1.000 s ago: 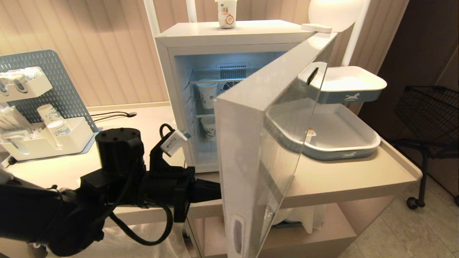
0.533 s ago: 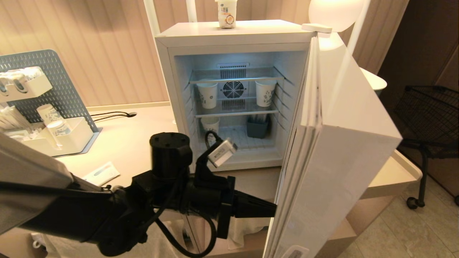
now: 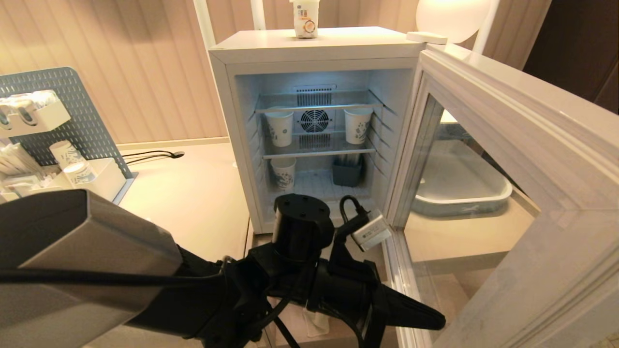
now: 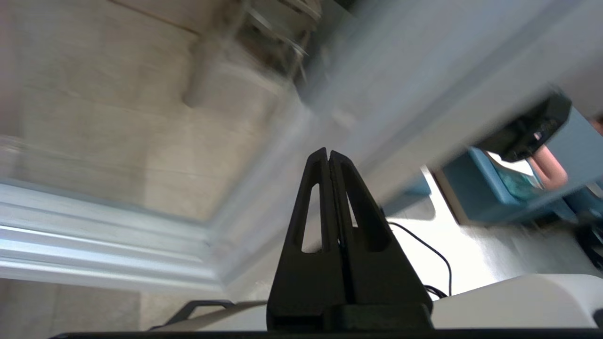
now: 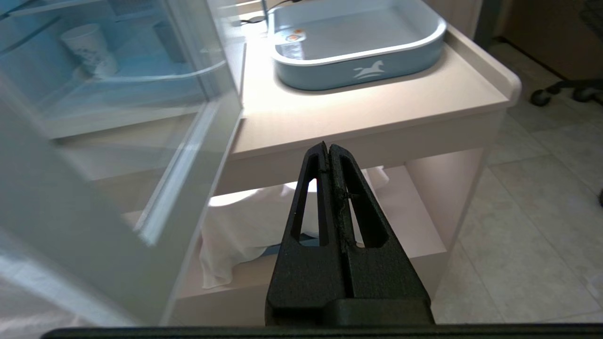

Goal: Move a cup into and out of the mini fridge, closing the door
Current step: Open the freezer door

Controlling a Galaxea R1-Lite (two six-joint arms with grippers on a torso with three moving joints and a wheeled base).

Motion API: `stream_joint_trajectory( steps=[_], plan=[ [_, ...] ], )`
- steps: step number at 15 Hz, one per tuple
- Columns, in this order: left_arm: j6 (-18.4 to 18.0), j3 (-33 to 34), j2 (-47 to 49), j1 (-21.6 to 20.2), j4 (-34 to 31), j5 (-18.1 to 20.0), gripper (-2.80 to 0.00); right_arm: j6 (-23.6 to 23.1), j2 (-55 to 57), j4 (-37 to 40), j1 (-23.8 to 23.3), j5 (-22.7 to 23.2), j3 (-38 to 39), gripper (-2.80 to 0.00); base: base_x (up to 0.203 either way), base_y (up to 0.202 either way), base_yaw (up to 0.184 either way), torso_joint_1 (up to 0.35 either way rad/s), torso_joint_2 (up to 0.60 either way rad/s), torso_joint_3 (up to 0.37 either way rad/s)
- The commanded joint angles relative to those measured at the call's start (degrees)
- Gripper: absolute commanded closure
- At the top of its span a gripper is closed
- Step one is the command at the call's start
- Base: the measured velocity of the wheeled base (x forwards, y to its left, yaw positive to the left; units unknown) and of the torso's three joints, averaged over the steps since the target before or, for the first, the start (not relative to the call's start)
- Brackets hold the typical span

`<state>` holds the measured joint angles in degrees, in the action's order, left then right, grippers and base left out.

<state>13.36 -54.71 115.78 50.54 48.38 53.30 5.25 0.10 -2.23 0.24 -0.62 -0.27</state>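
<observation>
Beige countertop (image 3: pixel 193 193) carries our boxy white mini fridge (image 3: pixel 314 48), glass door (image 3: pixel 508 193) wide open; the squat white cup (image 3: pixel 305 19) sits atop it (both grippers (image 3: pixel 437 320) (image 5: pixel 328 147) pinched closed, empty).

Drinks station: mini fridge (image 3: pixel 314 53), paper cups (image 3: pixel 280 128), counter (image 3: pixel 193 193).
</observation>
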Motion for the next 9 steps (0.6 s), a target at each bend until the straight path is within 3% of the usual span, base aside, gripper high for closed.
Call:
stream_joint_trajectory(
  steps=[1,5,9],
  plan=[
    [0.1,0.0,1.6,1.8,0.3,-0.3,0.00,0.0,0.0,-0.1,0.0,0.0,0.0,0.00,0.000,0.000,0.000,0.000,0.00,0.000],
    [0.1,-0.8,3.5,6.3,-0.2,-3.2,0.00,0.0,0.0,-0.1,0.0,0.0,0.0,0.00,0.000,0.000,0.000,0.000,0.00,0.000],
    [-0.1,-4.5,7.6,10.3,-1.4,-10.2,0.00,0.0,0.0,-0.1,0.0,0.0,0.0,0.00,0.000,0.000,0.000,0.000,0.00,0.000]
  ],
)
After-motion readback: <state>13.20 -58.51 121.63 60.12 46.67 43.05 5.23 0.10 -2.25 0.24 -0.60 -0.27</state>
